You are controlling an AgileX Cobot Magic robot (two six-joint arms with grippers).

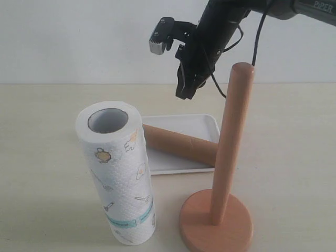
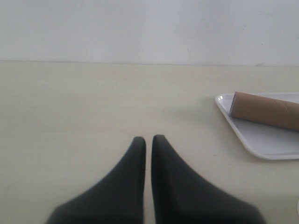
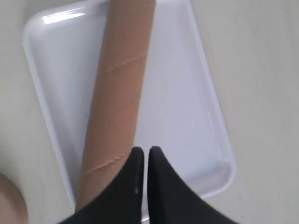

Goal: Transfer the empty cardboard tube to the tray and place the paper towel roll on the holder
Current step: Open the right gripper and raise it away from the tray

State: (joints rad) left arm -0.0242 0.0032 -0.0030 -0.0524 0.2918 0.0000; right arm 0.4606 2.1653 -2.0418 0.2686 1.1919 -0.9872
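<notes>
My right claw hangs clenched on nothing above the tray, and the empty cardboard tube lies flat in it just beneath my fingertips. The holder and the upright paper towel roll stand apart, in front of the tray. My left claw, clenched too, sits well above the table

Exterior view: both ends of cardboard tube hidden, one behind paper towel roll, other behind holder pole. Near corner of tray behind roll. Holder base cut by bottom edge.
Left wrist view: tray and tube run out of frame; finger roots of left gripper blurred.
Right wrist view: one tube end out of frame, other behind right gripper. Tan blur at frame edge, probably holder.
</notes>
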